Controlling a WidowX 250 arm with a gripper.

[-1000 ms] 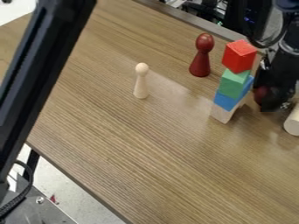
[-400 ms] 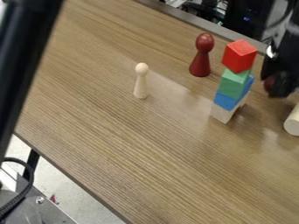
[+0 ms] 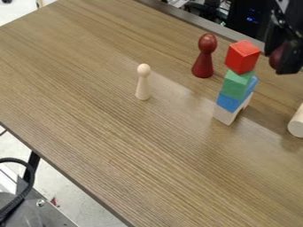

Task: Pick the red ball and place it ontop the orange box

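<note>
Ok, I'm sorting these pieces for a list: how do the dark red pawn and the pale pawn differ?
The dark red pawn looks bigger and thicker than the pale pawn. The dark red pawn's head is larger, the pale pawn's smaller. Both stand upright and widen towards the base.

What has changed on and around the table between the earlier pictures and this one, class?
The pincer moved up the picture, carrying the dark red ball, already in its grip. The thick black bar slid out past the left edge. The block tower, dark red peg figure, pale peg figure and pale cylinder stayed put.
</note>
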